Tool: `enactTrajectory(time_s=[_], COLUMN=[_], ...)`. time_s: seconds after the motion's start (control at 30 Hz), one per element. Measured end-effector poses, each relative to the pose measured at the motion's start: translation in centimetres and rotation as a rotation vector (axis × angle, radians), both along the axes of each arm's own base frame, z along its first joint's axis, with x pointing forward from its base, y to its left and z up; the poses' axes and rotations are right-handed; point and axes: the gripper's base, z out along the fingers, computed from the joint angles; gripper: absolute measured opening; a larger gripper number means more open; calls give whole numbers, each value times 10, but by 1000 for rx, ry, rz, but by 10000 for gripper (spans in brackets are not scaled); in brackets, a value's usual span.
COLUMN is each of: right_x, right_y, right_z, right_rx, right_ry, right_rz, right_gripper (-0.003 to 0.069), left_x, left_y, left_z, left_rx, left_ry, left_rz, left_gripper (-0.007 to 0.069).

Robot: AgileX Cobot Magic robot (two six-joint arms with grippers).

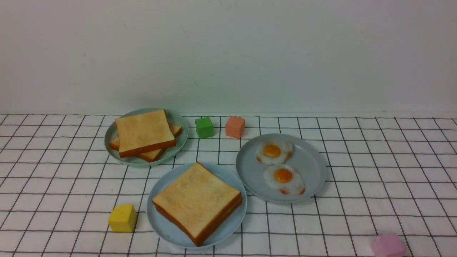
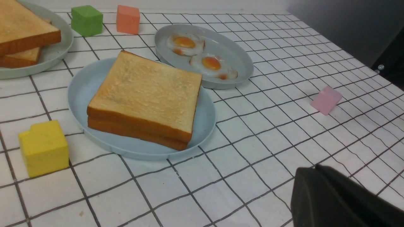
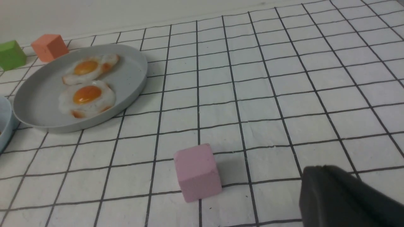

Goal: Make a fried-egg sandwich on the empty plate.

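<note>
Both grippers are closed on nothing, clear of the food, which suggests assembly is finished. The left gripper (image 2: pixel 344 198) and right gripper (image 3: pixel 347 198) show only as dark housings. The fried-egg sandwich (image 1: pixel 197 202), egg hidden, sits on the sky-blue plate (image 1: pixel 162 228) near the cloth's front edge; the grey plate (image 1: pixel 310 171) holds two fried eggs (image 1: pixel 283 178).

i see a white gridded tablecloth (image 1: pixel 357 160). on it sit a sky-blue plate (image 1: pixel 162 200), a grey-blue plate (image 1: pixel 310 167) and a green plate (image 1: pixel 180 123). yellow (image 1: pixel 122 218), green (image 1: pixel 204 127), orange (image 1: pixel 235 126) and pink (image 1: pixel 388 245) cubes lie around them.
</note>
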Motion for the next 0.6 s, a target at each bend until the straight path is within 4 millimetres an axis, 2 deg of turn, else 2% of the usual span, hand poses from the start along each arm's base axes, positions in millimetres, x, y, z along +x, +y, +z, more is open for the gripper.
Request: enactTrajectory(time_s=[0.6], right_x=[0], right_y=[0], right_z=[0], right_rx=[1], right_ry=[0], right_rz=[0], right_gripper=[2], left_x=[1], left_y=[1], left_z=[1], left_rx=[12], left_ry=[-22], left_rz=[14], left_gripper=[14])
